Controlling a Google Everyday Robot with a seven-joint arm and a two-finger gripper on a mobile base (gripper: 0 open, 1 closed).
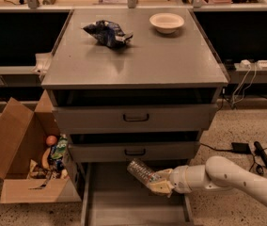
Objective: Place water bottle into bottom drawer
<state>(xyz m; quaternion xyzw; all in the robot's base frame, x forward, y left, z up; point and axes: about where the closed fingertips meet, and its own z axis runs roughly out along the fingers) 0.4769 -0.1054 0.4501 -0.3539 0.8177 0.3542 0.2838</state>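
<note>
The water bottle is a small clear ribbed plastic bottle, tilted with its upper end to the upper left. My gripper is shut on its lower end and holds it over the bottom drawer, which is pulled out at the foot of the cabinet with a plain grey floor. My white arm reaches in from the right. The bottle's cap and label are hidden by the gripper.
Two upper grey drawers with black handles sit above. On the cabinet top lie a dark blue snack bag and a white bowl. An open cardboard box with items stands on the floor at the left. Cables and a power strip are at the right.
</note>
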